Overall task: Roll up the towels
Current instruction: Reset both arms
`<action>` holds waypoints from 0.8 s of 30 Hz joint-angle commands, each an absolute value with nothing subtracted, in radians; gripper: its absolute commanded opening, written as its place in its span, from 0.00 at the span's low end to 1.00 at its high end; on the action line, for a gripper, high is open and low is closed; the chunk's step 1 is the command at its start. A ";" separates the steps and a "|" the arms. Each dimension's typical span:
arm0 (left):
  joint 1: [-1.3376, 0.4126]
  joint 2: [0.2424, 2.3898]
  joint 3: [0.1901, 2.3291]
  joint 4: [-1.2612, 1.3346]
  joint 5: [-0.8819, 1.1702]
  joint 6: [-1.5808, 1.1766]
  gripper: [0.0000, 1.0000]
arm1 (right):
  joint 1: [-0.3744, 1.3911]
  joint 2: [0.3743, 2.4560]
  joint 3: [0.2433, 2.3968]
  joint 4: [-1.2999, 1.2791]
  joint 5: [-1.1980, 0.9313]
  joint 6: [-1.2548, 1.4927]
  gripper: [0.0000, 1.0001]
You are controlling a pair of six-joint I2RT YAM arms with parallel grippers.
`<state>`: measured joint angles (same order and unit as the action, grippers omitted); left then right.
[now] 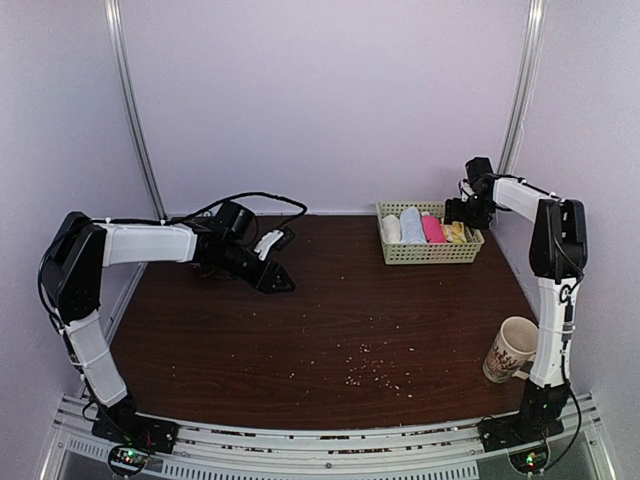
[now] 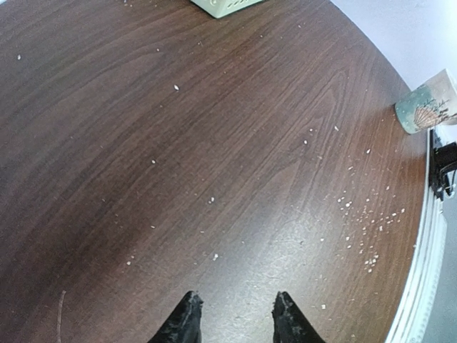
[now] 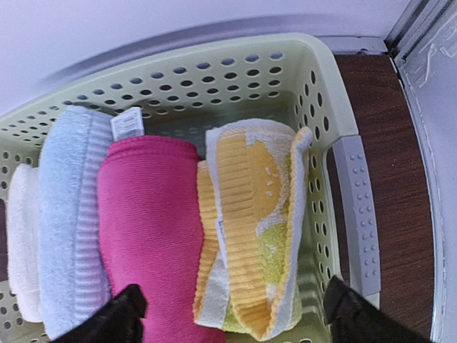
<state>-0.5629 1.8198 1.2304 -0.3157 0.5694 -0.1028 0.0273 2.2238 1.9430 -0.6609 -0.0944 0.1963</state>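
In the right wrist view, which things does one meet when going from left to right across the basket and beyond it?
white cloth → light-blue cloth → pink towel → yellow-green patterned cloth → basket's right wall → table

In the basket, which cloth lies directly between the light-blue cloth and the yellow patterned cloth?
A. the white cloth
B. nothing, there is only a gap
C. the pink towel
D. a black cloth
C: in the right wrist view the pink towel lies in the basket with the light-blue cloth against one side and the yellow patterned cloth against the other.
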 commanded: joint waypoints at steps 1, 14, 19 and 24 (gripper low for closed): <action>-0.559 1.812 1.244 -0.314 0.519 -0.069 0.32 | 0.024 2.116 1.941 -0.679 -0.231 0.091 1.00; -0.556 1.692 1.368 -0.389 -0.005 -0.007 0.38 | 0.025 1.670 1.601 -0.363 -0.134 0.072 1.00; -0.554 1.616 1.473 -0.380 -0.195 0.053 0.49 | 0.024 1.513 1.579 -0.302 -0.113 0.001 1.00; -0.552 1.571 1.579 -0.342 -0.399 0.083 0.80 | 0.025 1.425 1.604 -0.305 -0.011 0.061 1.00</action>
<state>-0.5617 1.6226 1.5120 -0.3950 -0.1757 0.0437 0.0273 1.4757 1.5867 -0.3443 -0.1139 0.0326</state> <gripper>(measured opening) 0.667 0.996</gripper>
